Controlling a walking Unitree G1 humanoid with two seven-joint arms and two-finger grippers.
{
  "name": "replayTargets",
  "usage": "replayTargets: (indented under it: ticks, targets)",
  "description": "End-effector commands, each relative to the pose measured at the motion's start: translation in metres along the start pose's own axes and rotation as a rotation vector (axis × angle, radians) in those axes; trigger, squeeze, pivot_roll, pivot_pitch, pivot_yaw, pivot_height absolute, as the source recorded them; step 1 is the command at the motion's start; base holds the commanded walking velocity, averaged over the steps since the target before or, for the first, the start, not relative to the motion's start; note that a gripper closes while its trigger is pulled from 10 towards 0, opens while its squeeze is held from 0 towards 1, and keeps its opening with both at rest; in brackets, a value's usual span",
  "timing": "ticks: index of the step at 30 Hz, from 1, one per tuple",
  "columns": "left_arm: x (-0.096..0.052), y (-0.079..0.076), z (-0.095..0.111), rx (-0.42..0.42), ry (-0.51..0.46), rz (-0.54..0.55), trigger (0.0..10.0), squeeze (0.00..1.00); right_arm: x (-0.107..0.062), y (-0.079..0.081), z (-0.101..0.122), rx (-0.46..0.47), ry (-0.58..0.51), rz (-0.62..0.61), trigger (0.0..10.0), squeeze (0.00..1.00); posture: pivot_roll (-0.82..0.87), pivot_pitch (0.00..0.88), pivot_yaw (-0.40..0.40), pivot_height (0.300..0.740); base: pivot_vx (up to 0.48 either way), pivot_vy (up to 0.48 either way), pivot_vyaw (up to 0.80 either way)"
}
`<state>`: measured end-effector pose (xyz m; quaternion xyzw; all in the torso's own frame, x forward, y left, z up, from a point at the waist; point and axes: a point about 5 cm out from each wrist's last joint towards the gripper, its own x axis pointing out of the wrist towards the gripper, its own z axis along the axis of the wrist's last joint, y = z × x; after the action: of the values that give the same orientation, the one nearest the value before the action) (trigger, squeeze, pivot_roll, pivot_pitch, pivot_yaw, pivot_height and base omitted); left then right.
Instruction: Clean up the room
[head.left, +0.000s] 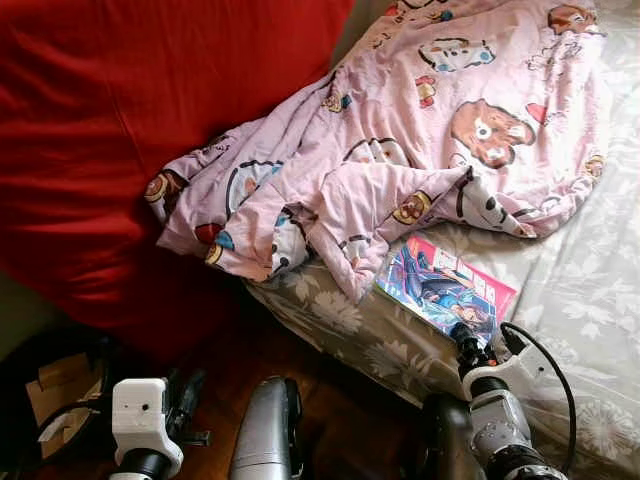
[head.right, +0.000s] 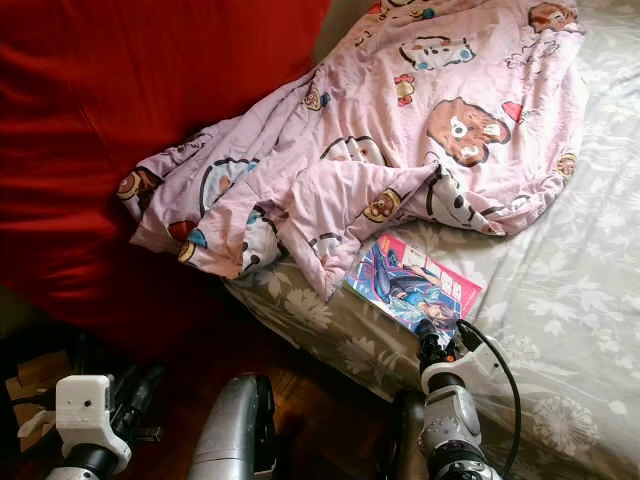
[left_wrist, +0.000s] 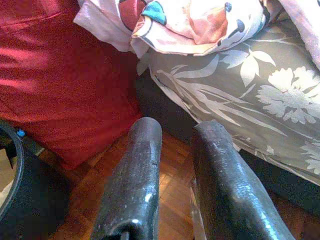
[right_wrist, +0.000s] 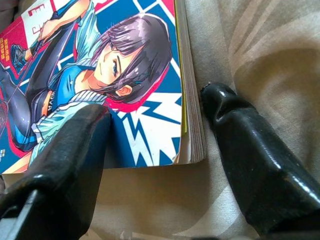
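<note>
Comic book (head.left: 446, 288) lies flat on the bed (head.left: 590, 300), just below the crumpled pink blanket (head.left: 400, 130), its near corner directly ahead of the right gripper (right_wrist: 155, 145). Those jaws stand open and empty, one finger over the cover, the other on the sheet beside the page edge, so this arm is much the nearer. The left gripper (left_wrist: 175, 170) hangs high over the wooden floor (left_wrist: 165, 185), jaws slightly parted and empty.

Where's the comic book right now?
The comic book lies flat on the bed, just below the pink blanket, with the open right gripper straddling its near corner.

I see one comic book (head.left: 447, 288), one pink blanket (head.left: 400, 150), one big red cushion (head.left: 110, 150) and one bed (head.left: 590, 290).
</note>
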<state>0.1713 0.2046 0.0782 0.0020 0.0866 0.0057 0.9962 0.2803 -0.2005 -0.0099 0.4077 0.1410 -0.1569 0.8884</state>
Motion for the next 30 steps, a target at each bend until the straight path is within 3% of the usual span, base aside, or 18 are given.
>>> replayTargets:
  ticks: [1,7,8,9,10,30]
  targets:
    - [-0.004,0.005,-0.002,0.020,0.022,0.010,10.0,0.00,-0.018,-0.025,-0.033,0.073,0.137,-0.129,10.0,0.00,0.27,0.223,0.128,0.576,0.000,0.000,0.00]
    - [-0.004,0.005,-0.002,0.025,0.022,0.010,10.0,0.00,-0.017,-0.013,-0.043,0.102,0.194,-0.059,10.0,0.00,0.28,0.222,0.128,0.576,0.000,0.000,0.00]
    - [-0.004,0.005,-0.002,0.026,0.022,0.010,10.0,0.00,-0.016,-0.010,-0.044,0.102,0.196,-0.044,6.8,0.00,0.28,0.222,0.128,0.576,0.000,0.000,0.00]
    - [-0.004,0.005,-0.002,0.027,0.022,0.010,10.0,0.00,-0.015,-0.009,-0.044,0.101,0.195,-0.039,6.8,0.00,0.28,0.222,0.128,0.576,0.000,0.000,0.00]
    - [-0.004,0.005,-0.002,0.027,0.022,0.010,10.0,0.00,-0.015,-0.007,-0.043,0.107,0.190,-0.031,0.0,0.00,0.28,0.222,0.128,0.576,0.000,0.000,0.00]
    - [-0.003,0.006,-0.004,0.044,0.034,0.010,10.0,0.00,-0.011,0.004,-0.043,0.122,0.194,0.053,0.0,0.00,0.27,0.217,0.129,0.576,0.000,0.000,0.00]
